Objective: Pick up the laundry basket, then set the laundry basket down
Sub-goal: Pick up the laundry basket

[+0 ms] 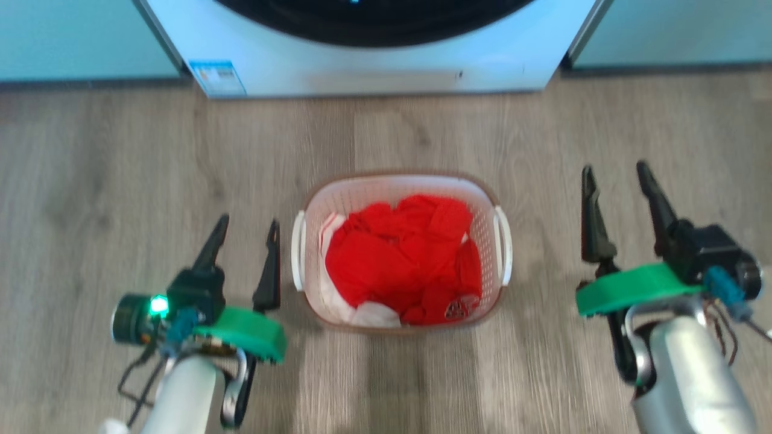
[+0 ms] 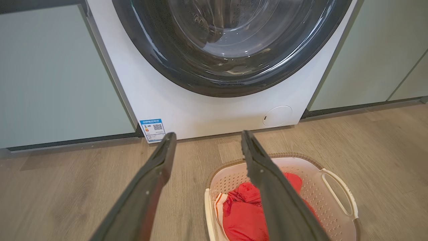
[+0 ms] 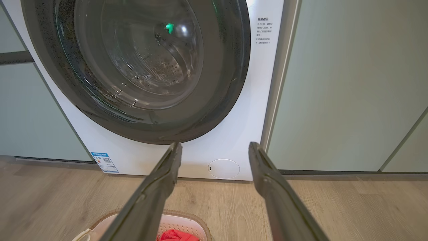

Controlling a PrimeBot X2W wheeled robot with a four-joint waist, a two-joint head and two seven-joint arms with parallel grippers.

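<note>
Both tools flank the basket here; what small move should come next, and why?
Probably swing the right tool inward toward the right handle of the white perforated plastic laundry basket with brown rim: it stands well clear, open, while the open left tool sits close beside the left handle.

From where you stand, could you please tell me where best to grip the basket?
I would take its two white side handles, the left handle with the left gripper and the right handle with the right gripper, each coming in sideways. The basket stands upright between them, a loop facing each, jaws open; red clothes fill the middle.
</note>
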